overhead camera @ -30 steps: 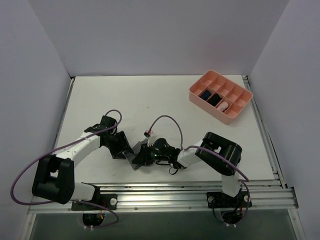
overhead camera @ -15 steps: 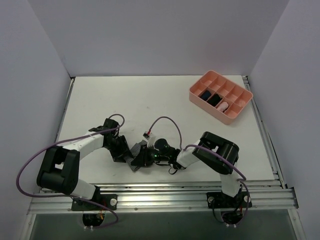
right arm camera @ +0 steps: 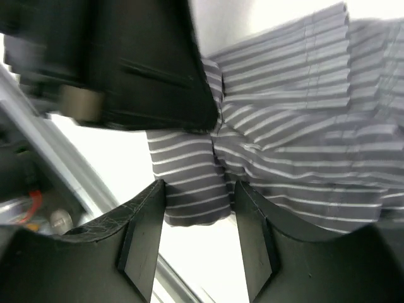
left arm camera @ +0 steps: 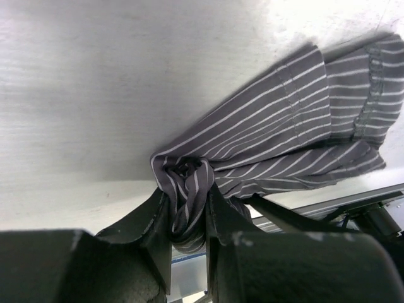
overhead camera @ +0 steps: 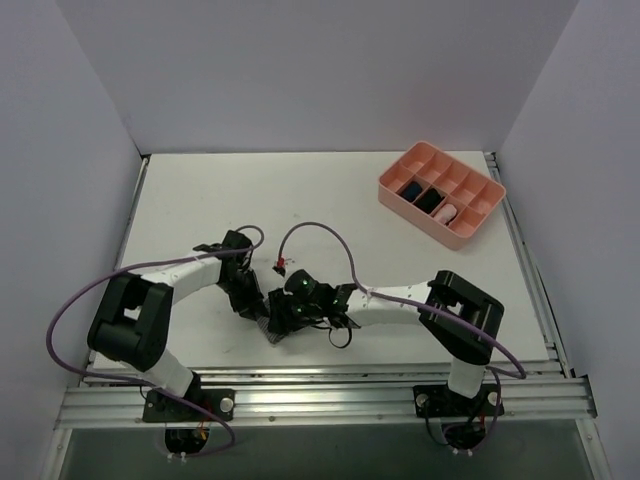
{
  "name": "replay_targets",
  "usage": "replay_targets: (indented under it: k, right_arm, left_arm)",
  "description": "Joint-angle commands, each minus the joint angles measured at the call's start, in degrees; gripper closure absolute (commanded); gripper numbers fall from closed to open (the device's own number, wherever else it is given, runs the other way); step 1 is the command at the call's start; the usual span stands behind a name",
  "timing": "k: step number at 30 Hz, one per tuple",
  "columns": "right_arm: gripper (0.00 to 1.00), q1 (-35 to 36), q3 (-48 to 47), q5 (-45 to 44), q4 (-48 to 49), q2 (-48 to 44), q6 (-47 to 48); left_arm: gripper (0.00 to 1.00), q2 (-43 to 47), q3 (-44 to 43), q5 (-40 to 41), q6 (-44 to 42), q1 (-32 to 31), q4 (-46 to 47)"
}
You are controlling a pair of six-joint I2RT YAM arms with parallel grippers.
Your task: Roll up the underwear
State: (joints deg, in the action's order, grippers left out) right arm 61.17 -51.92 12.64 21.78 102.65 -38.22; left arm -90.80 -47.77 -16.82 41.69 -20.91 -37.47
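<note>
On your white counter point(overhead camera: 330, 200) one grey striped cloth underwear point(left arm camera: 284, 126) is lying; your left end effector point(left arm camera: 188, 211) is pinching it, your right end effector point(right arm camera: 197, 218) is gaping, both arms stooping inward.

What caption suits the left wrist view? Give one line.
Left hand pinches a bunched fold of the grey striped underwear on the white table.

Left wrist: underwear point(left arm camera: 284, 126) runs off the right edge, its bunched fold buried between the left gripper point(left arm camera: 187, 211) fingers. Right wrist: frame blurred, dark body at upper left covers cloth, right gripper point(right arm camera: 197, 196) fingers cut off at bottom. Top view: garment mostly under both; pink tray point(overhead camera: 422, 222) contents too small to identify.
</note>
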Motion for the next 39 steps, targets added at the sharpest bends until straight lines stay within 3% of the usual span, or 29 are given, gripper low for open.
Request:
replay_targets:
  k: [1, 17, 28, 34, 36, 39]
  right_arm:
    - [0.57, 3.7, -6.9, -15.9, -21.5, -3.9, 8.6]
    - [0.55, 14.9, -20.0, -35.8, -29.6, 6.3, 17.6]
    - [0.54, 18.9, -25.3, -44.0, -30.7, 13.7, 18.9]
    - [0.55, 19.2, -25.9, -44.1, -30.1, 14.3, 20.2]
    - [0.57, 19.0, -25.4, -43.8, -30.2, 14.4, 19.9]
    - [0.82, 17.3, -23.4, -40.4, -28.9, 13.4, 16.9]
  left_arm:
    - [0.94, -3.7, -3.0, 6.2, -2.0, -2.0, -4.0]
    - [0.94, -7.3, -7.1, 5.9, 1.3, -4.1, -8.3]
    - [0.94, -6.8, -6.5, 5.7, 2.4, -4.3, -9.5]
    - [0.94, -6.8, -6.3, 6.0, 2.5, -4.5, -10.2]
    - [0.94, -6.8, -6.3, 5.9, 2.6, -4.5, -10.3]
    - [0.94, -6.1, -6.4, 5.7, 2.9, -4.2, -10.8]
